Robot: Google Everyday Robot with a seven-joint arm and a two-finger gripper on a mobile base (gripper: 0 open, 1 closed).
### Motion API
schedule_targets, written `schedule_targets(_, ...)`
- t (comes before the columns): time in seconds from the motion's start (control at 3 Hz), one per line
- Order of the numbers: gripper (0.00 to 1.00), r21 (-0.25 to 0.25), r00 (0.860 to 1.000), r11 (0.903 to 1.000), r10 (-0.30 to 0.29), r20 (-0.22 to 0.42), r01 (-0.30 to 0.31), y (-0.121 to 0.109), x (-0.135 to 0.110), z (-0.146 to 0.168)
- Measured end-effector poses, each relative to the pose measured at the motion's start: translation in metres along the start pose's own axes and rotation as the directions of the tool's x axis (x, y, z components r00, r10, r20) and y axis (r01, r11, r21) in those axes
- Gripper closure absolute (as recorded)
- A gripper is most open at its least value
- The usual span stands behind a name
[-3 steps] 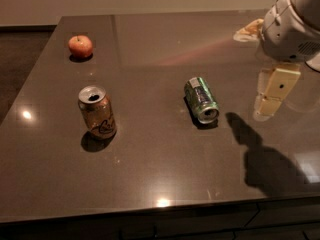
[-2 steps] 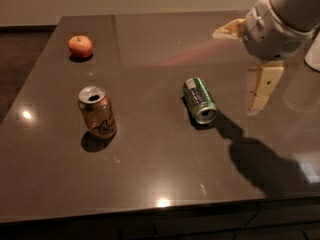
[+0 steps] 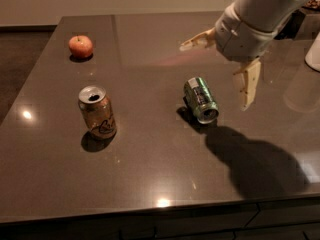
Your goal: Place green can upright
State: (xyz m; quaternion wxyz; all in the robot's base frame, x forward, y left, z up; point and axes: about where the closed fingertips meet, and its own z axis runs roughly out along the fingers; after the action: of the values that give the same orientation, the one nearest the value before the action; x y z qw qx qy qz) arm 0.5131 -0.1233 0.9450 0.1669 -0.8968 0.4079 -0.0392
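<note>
The green can lies on its side near the middle of the dark table, its silver top facing the front right. My gripper hangs above and just right of the can, open wide. One tan finger points left behind the can, the other finger points down to the can's right. The gripper does not touch the can.
A tan can with a black scribble logo stands upright at the left. A red apple sits at the far left back. A white object shows at the right edge. The table's front edge runs along the bottom.
My gripper has moved left, from the table's right edge toward the green can. The can, the tan can and the apple have not moved.
</note>
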Motion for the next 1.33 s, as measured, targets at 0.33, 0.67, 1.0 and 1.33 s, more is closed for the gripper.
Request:
schedule_targets(0.33,0.00,-0.114,0.957,0.9505,-0.288,0.025,0.289,0.000,-0.004,0.031)
schedule_targets(0.67,0.00,-0.172,0.873,0.8563,-0.480,0.082,0.487,-0.001,0.002,0.056)
schedule_targets(1.0,0.00,-0.191,0.827,0.8046,-0.551,0.112,0.562,-0.006,0.010,0.069)
schedule_targets(1.33,0.00,-0.208,0.800,0.7730,-0.582,0.143,0.599,-0.003,0.011,0.082)
